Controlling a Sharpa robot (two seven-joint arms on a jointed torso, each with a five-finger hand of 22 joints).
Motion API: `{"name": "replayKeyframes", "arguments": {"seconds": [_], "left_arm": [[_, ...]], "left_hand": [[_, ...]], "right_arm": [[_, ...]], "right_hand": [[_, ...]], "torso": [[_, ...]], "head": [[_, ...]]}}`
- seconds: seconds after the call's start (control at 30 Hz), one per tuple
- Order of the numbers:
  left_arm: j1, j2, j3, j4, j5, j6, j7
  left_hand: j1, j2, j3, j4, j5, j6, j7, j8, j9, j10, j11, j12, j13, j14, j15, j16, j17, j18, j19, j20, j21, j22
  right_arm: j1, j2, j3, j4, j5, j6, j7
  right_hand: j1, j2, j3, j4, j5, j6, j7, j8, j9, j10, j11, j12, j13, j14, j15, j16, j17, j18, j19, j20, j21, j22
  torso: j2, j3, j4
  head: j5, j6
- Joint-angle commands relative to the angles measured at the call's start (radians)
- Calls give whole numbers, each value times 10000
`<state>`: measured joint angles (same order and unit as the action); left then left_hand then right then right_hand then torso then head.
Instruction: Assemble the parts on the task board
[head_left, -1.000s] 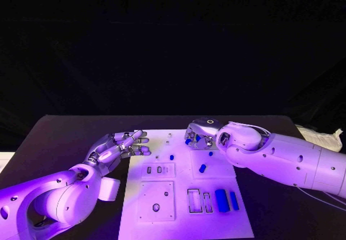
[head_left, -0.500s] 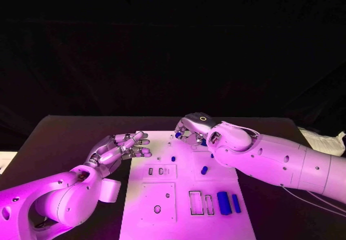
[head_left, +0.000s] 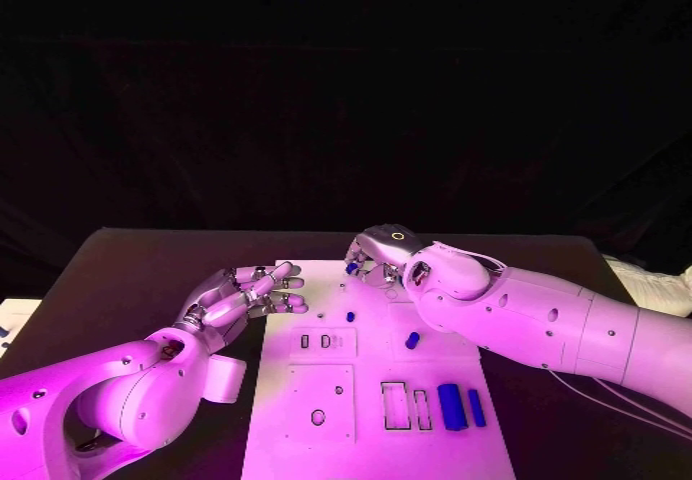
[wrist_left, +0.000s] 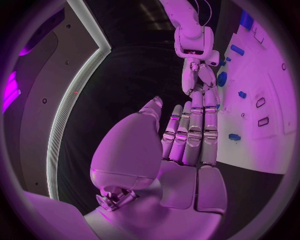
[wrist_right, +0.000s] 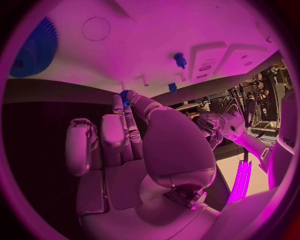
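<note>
At the task board's (head_left: 289, 440) far edge, the right hand (head_left: 378, 266) pinches a small blue gear (wrist_right: 125, 94). The left hand (head_left: 248, 297) hovers beside the board's left edge, fingers apart, holding nothing.

Task board (head_left: 310, 440): white plate on a black table (head_left: 137, 270); blue parts on it, two long blue bars (head_left: 459, 407) at about 4 o'clock from board centre, small blue pieces (head_left: 411, 340) toward 1 o'clock. Blue toothed gear (wrist_right: 32, 47) on the white board in the right wrist view. Left hand (head_left: 248, 297) and right hand (head_left: 378, 262): silver, on white arms.
</note>
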<state>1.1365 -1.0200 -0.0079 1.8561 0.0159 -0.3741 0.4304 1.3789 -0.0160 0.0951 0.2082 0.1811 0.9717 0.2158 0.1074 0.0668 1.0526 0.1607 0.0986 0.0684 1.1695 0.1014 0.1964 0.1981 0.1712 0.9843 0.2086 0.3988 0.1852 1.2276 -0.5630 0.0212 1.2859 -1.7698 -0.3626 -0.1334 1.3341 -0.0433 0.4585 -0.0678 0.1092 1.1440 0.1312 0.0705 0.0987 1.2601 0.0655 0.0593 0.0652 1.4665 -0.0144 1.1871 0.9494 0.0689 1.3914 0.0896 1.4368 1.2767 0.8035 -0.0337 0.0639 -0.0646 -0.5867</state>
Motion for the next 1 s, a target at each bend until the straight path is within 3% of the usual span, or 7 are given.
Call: {"name": "replayKeyframes", "arguments": {"seconds": [0.03,0.5,1.0], "left_arm": [[19,10,10,44,18,192,45],[29,9,11,59,19,229,25],[39,10,11,80,19,255,-7]], "left_hand": [[27,67,-19,-61,-37,30,49,-65,-17,38,7,-25,-10,62,4,-57,8,109,82,-12,47,9],[27,67,-19,-61,-37,30,49,-65,-17,38,7,-25,-10,62,4,-57,8,109,82,-12,47,9],[33,67,-22,-70,-39,29,47,-74,-16,36,7,-36,-10,66,4,-64,16,108,85,-13,50,10]], "right_arm": [[0,87,4,-94,-144,305,-297],[-1,454,3,-482,-336,358,-621],[-4,819,-2,-887,-329,660,-664]], "right_hand": [[73,40,9,75,-57,-35,29,-15,12,-63,18,13,10,234,3,32,-3,-71,10,32,31,11],[4,-20,14,157,-95,-97,47,-52,15,-150,41,6,3,223,26,73,14,-73,5,50,51,37],[-168,-351,50,414,-178,-589,153,-104,-58,-710,189,-5,-25,76,163,-149,-445,2,-278,146,-90,-283]], "torso": [[9,3,1],[16,-4,-4],[22,-12,12]], "head": [[28,-13],[42,2],[45,-6]]}}
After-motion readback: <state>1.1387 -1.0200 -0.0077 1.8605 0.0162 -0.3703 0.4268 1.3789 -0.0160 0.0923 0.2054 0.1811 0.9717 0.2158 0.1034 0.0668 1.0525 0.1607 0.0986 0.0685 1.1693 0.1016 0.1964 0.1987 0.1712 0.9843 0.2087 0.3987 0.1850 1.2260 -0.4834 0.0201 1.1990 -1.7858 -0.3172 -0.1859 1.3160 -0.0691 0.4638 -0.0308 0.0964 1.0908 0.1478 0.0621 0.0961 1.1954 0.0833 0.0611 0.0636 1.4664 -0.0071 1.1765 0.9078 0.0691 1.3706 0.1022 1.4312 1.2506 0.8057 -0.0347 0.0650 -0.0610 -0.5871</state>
